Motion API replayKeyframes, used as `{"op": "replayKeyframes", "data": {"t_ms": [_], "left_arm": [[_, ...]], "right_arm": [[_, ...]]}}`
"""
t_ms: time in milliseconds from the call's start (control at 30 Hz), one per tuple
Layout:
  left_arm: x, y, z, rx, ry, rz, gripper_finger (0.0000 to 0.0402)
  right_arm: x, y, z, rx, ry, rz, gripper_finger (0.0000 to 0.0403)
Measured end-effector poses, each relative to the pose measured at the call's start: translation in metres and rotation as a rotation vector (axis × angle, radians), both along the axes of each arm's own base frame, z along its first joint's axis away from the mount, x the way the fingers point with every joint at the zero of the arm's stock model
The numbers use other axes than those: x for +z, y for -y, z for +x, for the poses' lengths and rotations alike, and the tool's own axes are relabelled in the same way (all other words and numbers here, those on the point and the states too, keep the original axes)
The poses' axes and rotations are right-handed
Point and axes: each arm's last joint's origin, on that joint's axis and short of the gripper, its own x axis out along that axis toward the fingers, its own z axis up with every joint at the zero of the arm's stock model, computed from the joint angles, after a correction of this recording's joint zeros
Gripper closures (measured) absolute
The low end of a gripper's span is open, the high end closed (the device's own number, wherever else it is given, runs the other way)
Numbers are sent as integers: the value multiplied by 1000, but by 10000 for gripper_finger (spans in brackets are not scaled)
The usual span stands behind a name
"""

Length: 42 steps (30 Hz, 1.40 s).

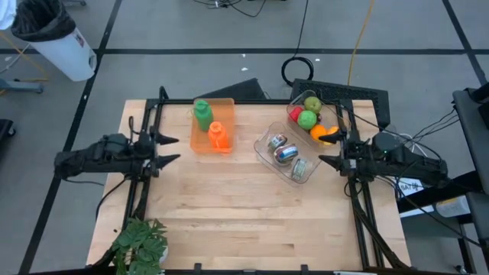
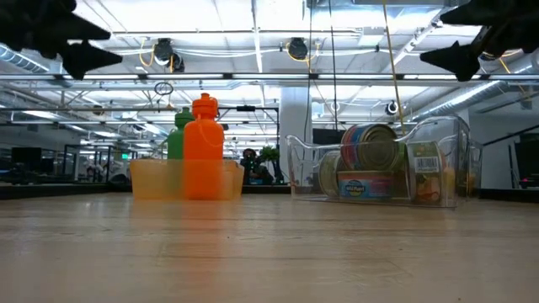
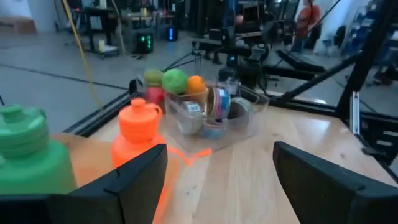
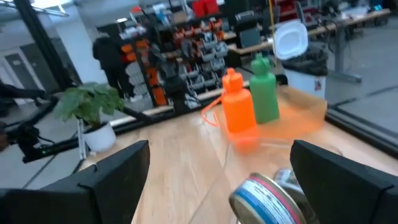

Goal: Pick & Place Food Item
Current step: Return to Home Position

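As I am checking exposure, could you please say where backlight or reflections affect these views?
Low view: bright ceiling strip lights backlight the scene, leaving the left jaws, top left, and right jaws, top right, black silhouettes; the wooden table top faintly mirrors the orange plastic bottle. High view: even light, no glare.

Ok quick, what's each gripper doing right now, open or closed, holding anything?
Left gripper: open, holding nothing.
Right gripper: open, holding nothing.
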Motion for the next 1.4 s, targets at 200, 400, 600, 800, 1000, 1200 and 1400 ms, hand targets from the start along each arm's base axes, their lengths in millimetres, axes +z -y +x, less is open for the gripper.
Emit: {"op": "replayKeyframes", "data": {"t_ms": [200,400,600,800,1000,1200,1400], "left_arm": [[-26,2,3,-72,-7,10,82],[-40,2,10,-82,-14,4,77],[-54,3,18,-97,20,6,89],[-59,3,20,-126,28,3,100],[-57,3,20,-127,45,4,94],[-55,3,20,-129,63,42,80],[-56,3,20,-132,47,86,73]], "right_arm": [[3,-2,-7,31,46,-64,35],[-12,0,4,23,145,-108,35],[-35,1,15,16,166,-139,35],[-52,2,21,15,181,-162,35],[-57,0,23,49,181,-157,35],[-51,-9,22,180,290,-189,35],[-58,-13,24,230,236,-191,35]]}}
